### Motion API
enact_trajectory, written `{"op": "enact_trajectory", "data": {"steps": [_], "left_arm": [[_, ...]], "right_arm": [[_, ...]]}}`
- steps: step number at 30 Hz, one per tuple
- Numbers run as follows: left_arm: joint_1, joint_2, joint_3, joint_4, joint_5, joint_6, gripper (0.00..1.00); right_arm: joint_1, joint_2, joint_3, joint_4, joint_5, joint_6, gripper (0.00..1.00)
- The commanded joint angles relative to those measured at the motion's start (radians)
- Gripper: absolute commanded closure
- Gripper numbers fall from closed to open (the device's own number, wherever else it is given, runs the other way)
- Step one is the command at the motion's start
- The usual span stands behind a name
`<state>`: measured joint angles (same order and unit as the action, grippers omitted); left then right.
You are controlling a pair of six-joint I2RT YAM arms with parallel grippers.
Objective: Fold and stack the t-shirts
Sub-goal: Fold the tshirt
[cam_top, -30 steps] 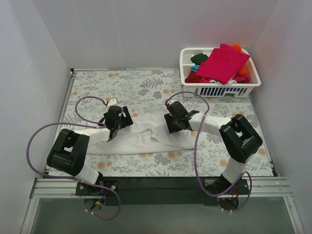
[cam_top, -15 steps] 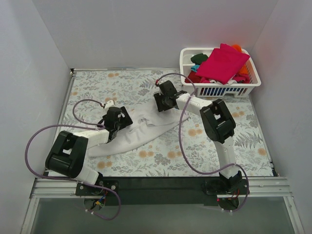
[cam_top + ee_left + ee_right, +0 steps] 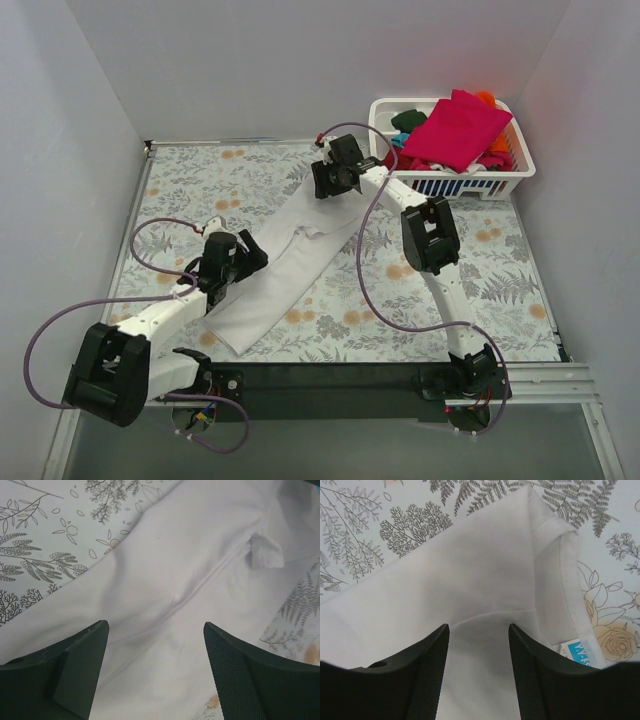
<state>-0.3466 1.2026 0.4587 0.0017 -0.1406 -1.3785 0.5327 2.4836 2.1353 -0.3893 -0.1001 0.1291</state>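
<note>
**White tee laid out on a diagonal, a claw at each end**

Nearest the bases, the left gripper [image 3: 243, 262] sits at the low end of the white t-shirt [image 3: 290, 255], which runs as a long strip from near-left up toward the far middle of the floral tablecloth [image 3: 480, 270]. You can't judge the claw from overhead. The left wrist cam sorts it out: its fingers [image 3: 75, 670] are spread wide, with creased white fabric lying flat in the gap.

At the far end of the strip is the right gripper [image 3: 322, 186], arm stretched well out. Its wrist view shows the fingers parted too, less widely, with cloth under the gap. That view also picks up the neckband [image 3: 555, 575] and a small blue-and-white tag [image 3: 580, 652], which the top cam misses.

Only the top cam shows the white slatted basket [image 3: 378, 128] in the far right corner, with a magenta shirt [image 3: 455, 128] heaped on top of red, teal, dark green and orange ones.
</note>
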Motion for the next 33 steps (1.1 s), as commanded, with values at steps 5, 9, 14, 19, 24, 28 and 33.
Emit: {"op": "enact_trajectory", "data": {"steps": [5,9,14,19,24,28,33], "left_arm": [[-0.005,-0.14,0.057,-0.06,0.038,0.021,0.29],[-0.006,-0.107,0.043,-0.054,0.05,0.021,0.29],[-0.023,-0.04,0.026,-0.02,0.084,0.013,0.29],[-0.048,-0.006,0.021,-0.011,0.088,0.012,0.29],[-0.06,0.002,0.009,-0.008,0.101,0.012,0.29],[-0.066,0.005,-0.009,-0.008,0.108,0.009,0.29],[-0.071,0.006,-0.035,-0.008,0.124,-0.002,0.29]], "right_arm": [[0.001,-0.275,-0.116,0.101,-0.078,-0.077,0.52],[0.003,-0.413,-0.296,0.161,-0.07,-0.071,0.51],[0.003,-0.492,-0.471,0.17,-0.061,-0.037,0.51],[0.024,-0.497,-0.548,0.175,-0.033,-0.031,0.51],[0.035,-0.465,-0.6,0.175,-0.006,-0.016,0.52],[0.038,-0.431,-0.609,0.173,0.003,0.001,0.52],[0.047,-0.367,-0.589,0.168,0.008,0.012,0.52]]}}
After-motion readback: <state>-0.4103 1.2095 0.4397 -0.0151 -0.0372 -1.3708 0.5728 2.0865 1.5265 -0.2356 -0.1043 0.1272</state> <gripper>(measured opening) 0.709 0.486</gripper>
